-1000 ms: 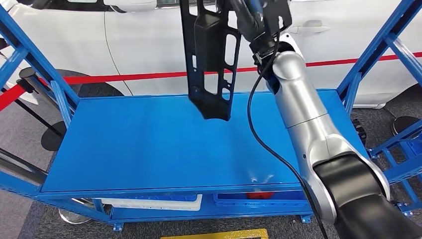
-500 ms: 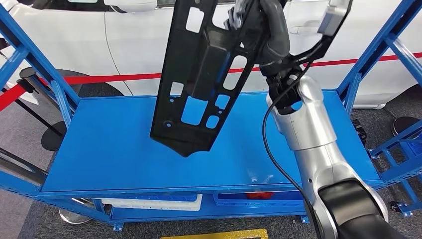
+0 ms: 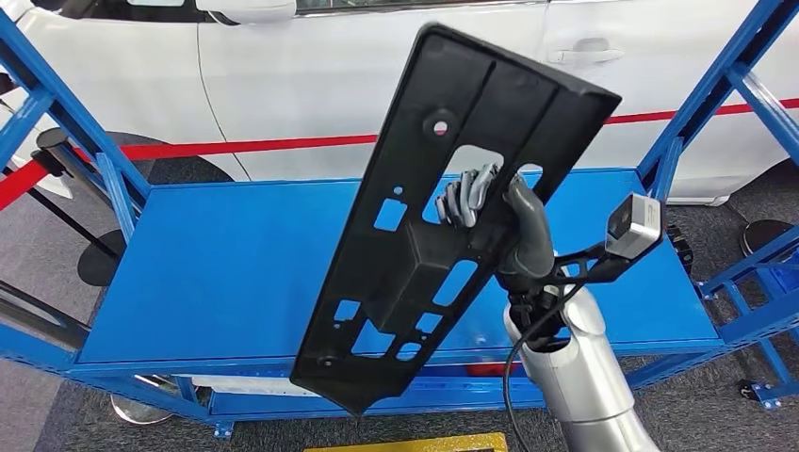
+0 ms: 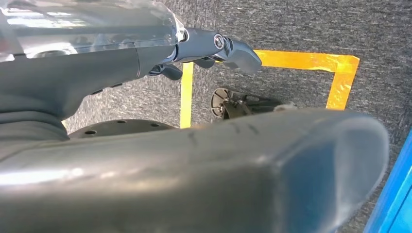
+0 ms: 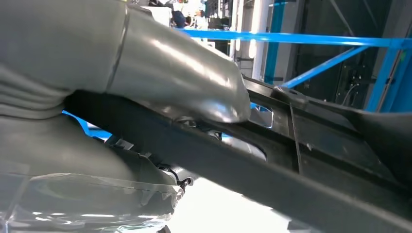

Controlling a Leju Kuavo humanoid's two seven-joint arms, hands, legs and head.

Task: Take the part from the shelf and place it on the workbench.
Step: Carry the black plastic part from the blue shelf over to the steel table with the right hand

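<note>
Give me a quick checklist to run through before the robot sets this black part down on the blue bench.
1. Grip on the black part: right hand holds it through a cutout, ok.
2. Part above the blue workbench: tilted, its lower end hangs past the near edge, not ok.
3. Bench top free of obstacles: visible surface bare, ok.
4. Left hand out of the way: hangs over the floor, ok.
5. Wrist cable free of the part: cannot tell.
</note>
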